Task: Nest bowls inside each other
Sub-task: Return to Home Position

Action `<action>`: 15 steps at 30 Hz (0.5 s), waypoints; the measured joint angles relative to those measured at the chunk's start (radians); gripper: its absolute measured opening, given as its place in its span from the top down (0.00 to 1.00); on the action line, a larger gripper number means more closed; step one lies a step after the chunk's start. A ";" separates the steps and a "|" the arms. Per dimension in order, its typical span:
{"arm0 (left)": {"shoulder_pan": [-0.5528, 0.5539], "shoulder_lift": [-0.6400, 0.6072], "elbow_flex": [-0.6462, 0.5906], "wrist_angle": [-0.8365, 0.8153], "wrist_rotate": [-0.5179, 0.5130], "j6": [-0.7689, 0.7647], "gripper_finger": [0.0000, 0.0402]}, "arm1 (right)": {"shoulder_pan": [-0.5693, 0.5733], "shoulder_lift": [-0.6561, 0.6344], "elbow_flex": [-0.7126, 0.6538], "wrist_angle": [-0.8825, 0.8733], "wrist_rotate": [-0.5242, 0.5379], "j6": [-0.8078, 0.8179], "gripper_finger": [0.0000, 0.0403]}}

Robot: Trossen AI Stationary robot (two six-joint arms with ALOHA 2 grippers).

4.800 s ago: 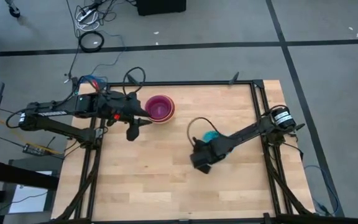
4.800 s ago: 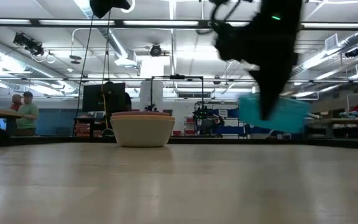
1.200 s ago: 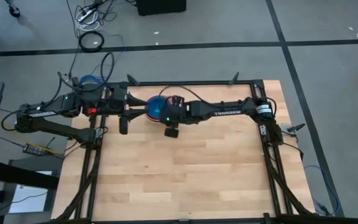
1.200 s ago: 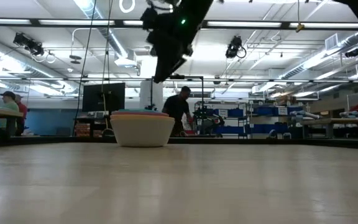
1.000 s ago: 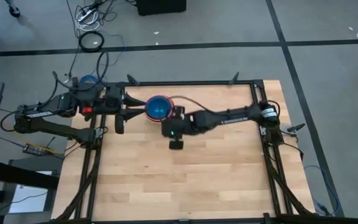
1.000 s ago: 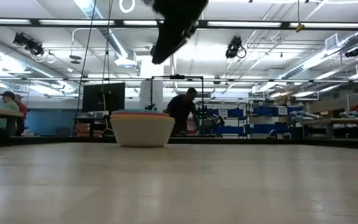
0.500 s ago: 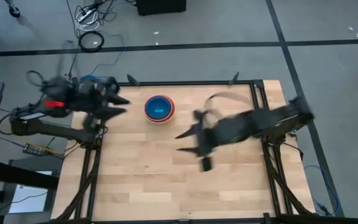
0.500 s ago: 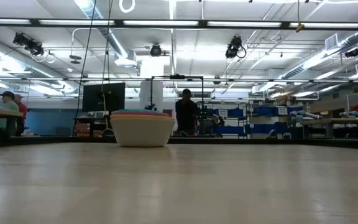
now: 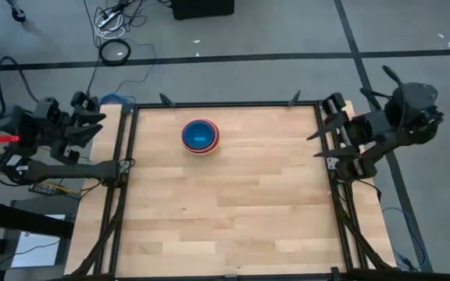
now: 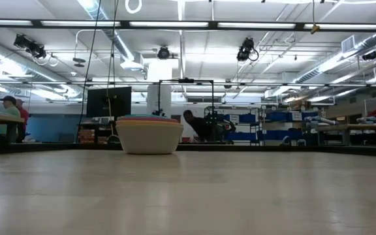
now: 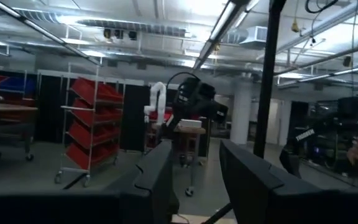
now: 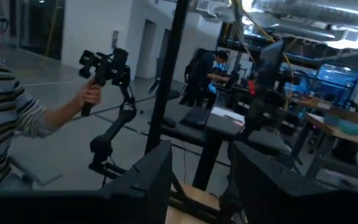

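A wooden desk (image 9: 233, 211) is seen from above, boxed in by a black frame (image 9: 225, 104).

Off the desk's left edge, near its far left corner, the left arm is folded up. The left gripper (image 9: 92, 126) sits just outside the frame, clear of the wood. Its fingers (image 11: 160, 180) stand apart, with open room showing between them and nothing held.

The bowls (image 9: 200, 136) stand as one nested stack on the desk, close to the far edge and left of its middle, well apart from both grippers. From above, the blue bowl (image 9: 198, 133) fills the top, with a red-orange rim showing around it. From table height, the outermost cream bowl (image 10: 150, 140) looks pale, with thin coloured rims just above its lip.

At the desk's right edge, near the far right corner, the right arm is folded up. The right gripper (image 9: 324, 140) hangs over the frame's right rail. Its fingers (image 12: 145, 177) are spread and empty.

In the room beyond, a person (image 12: 11, 118) in a striped sleeve grips a dark handle.
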 joint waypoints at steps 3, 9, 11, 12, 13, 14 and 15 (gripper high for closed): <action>0.000 -0.044 -0.055 0.001 -0.013 -0.002 0.64 | 0.000 -0.102 -0.149 0.068 0.035 0.035 0.61; 0.000 -0.093 -0.207 0.038 -0.101 0.000 0.64 | -0.014 -0.319 -0.459 0.258 0.038 0.042 0.61; 0.000 -0.097 -0.260 0.086 -0.119 0.001 0.64 | -0.035 -0.387 -0.557 0.306 0.040 0.043 0.61; 0.000 -0.096 -0.287 0.108 -0.119 0.004 0.64 | -0.049 -0.418 -0.606 0.331 0.045 0.048 0.61; 0.000 -0.095 -0.315 0.121 -0.118 0.012 0.64 | -0.065 -0.446 -0.654 0.357 0.061 0.061 0.61; 0.000 -0.094 -0.344 0.137 -0.117 0.021 0.64 | -0.081 -0.471 -0.703 0.390 0.086 0.077 0.61; 0.000 -0.092 -0.373 0.160 -0.118 0.026 0.64 | -0.101 -0.492 -0.752 0.421 0.106 0.093 0.61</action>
